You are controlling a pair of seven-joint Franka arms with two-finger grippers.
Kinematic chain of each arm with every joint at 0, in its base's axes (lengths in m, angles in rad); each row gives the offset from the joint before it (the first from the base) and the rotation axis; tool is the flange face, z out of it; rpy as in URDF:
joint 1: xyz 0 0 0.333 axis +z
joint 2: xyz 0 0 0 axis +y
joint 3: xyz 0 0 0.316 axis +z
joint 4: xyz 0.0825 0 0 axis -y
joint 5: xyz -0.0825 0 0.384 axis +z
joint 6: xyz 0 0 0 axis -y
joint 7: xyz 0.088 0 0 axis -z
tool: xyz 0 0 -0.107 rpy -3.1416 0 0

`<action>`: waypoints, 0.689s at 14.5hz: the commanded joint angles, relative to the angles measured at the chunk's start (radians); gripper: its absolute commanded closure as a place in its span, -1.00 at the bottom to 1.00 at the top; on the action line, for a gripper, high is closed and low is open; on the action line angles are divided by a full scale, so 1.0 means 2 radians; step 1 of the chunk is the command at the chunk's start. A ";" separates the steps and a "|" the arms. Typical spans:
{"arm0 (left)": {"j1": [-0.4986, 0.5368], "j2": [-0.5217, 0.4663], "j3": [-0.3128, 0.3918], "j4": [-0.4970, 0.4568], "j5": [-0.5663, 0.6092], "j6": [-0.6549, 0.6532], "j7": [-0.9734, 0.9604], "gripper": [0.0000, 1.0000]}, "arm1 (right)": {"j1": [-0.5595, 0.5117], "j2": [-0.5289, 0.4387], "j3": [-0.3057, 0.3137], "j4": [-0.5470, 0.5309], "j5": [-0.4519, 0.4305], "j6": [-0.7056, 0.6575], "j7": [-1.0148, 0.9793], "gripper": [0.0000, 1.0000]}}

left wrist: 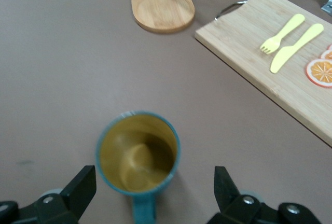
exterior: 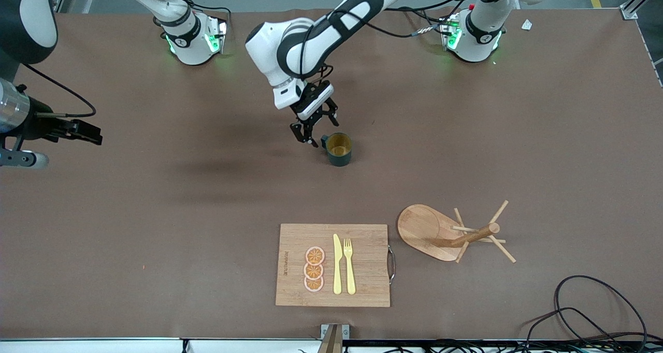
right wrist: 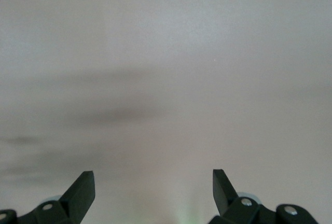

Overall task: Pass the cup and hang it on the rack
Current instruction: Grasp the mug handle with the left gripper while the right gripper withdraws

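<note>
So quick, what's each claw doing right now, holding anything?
Left gripper: open, empty, right beside the cup, its handle just beyond the fingers.
Right gripper: open, empty, waiting at the right arm's end of the table.

High front camera faces the bases; left wrist camera shares its cup (exterior: 339,148), close.

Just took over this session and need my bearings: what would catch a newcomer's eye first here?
The left gripper, fingers open, is low beside the upright cup mid-table, by its handle. Nearer the front camera, the rack stands toward the left arm's end, beside a cutting board carrying a knife, fork and orange slices. The right gripper waits open over bare table at the right arm's end.
</note>
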State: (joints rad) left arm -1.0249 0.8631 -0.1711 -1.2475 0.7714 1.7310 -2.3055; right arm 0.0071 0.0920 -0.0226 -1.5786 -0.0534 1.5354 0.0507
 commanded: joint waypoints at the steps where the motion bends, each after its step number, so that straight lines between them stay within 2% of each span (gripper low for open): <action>1: -0.010 0.039 0.015 0.033 0.008 0.021 -0.029 -1.00 | 0.003 -0.018 -0.006 0.009 0.010 -0.021 0.002 -1.00; 8: -0.021 0.079 0.024 0.039 0.009 0.021 -0.044 -1.00 | 0.003 -0.015 -0.004 0.045 0.014 -0.039 0.006 -1.00; 10: -0.026 0.082 0.028 0.038 0.009 0.021 -0.044 -0.95 | 0.000 -0.014 -0.006 0.054 0.019 -0.046 0.002 -1.00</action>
State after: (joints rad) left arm -1.0527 1.0054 -0.1366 -1.2047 0.7717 1.7820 -2.3832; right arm 0.0072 0.0685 -0.0264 -1.4895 -0.0367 1.4633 0.0513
